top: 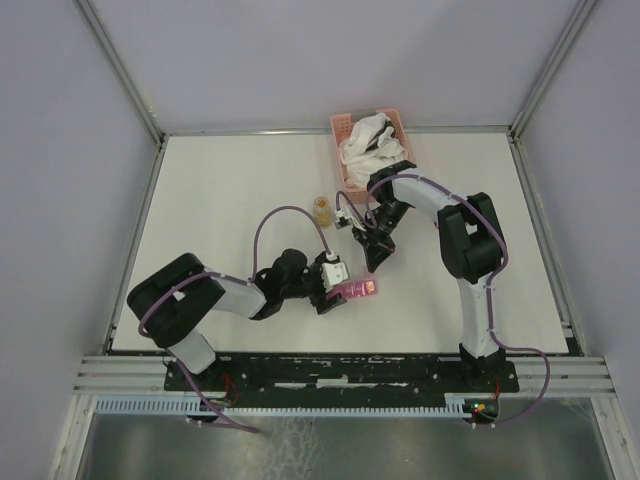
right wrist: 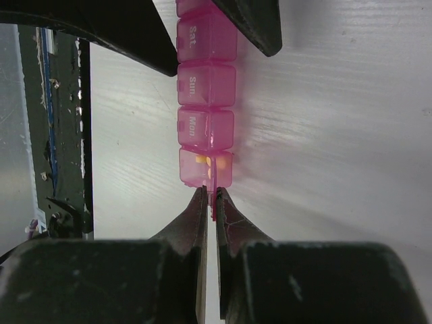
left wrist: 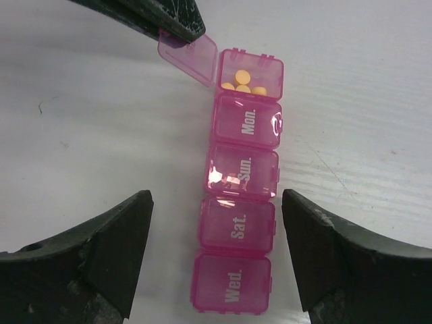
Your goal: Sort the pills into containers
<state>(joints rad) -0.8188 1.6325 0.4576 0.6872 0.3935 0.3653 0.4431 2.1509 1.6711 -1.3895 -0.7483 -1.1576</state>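
The magenta pill box [left wrist: 239, 175] lies flat on the white table, a single row with closed lids marked Wed, Sat, Sun and Mon. Its end compartment is open and holds a few orange pills [left wrist: 244, 82]. My left gripper [left wrist: 216, 197] is open and straddles the strip at the Sat lid, with a gap on each side. My right gripper [right wrist: 214, 194] is shut on the edge of the raised end lid [left wrist: 190, 58]. The strip [right wrist: 206, 101] and pills [right wrist: 204, 162] also show in the right wrist view. From above, both grippers [top: 336, 287] [top: 377, 262] meet at the box [top: 357, 289].
A pink lattice basket [top: 341, 128] with white cloths stands at the back of the table, behind the right arm. A small yellow bottle [top: 322, 207] stands left of the right wrist. The table's front edge and the arm bases lie close in front of the box.
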